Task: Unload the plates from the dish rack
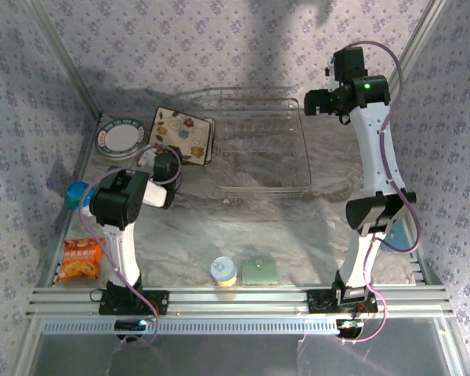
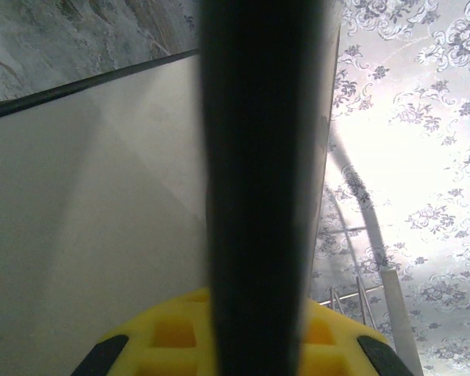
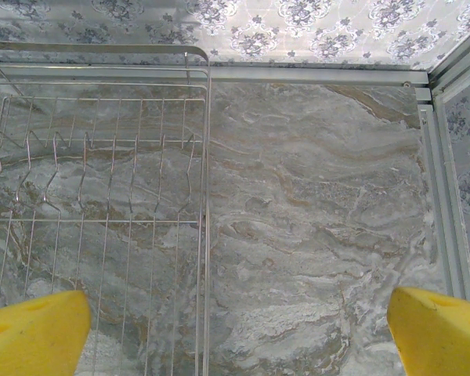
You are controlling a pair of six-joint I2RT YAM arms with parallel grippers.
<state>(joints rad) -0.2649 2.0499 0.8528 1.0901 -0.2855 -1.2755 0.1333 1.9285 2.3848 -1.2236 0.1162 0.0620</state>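
Plates are out of the dish rack (image 1: pixel 265 190) as far as the views show: its wire bays look bare from above, and the right wrist view shows marble through the wires (image 3: pixel 206 196). The unloading therefore looks almost done. What seems left is to release the plate in hand and draw the arms back.

Nearest the arm bases, the left gripper (image 1: pixel 157 153) is pressed together on something thin. In its wrist view the yellow pads (image 2: pixel 168 333) flank a dark blurred edge with a pale flat surface beside it. This is judged to be the near-left edge of the square flower-printed plate (image 1: pixel 184 133).

That plate is held tilted above the table just left of the rack, printed face up. Being square, it has no real long axis. Its sides are turned slightly off the rack's, and the near-left corner points toward the left arm. A dark strip along its right side may be another plate beneath or only shadow.

The round teal-rimmed plates (image 1: pixel 119 139) lie flat further left, near the frame post.

Farthest back, the right gripper (image 1: pixel 312 103) hangs above the rack's far right corner, spread wide (image 3: pixel 235 333) and holding nothing.
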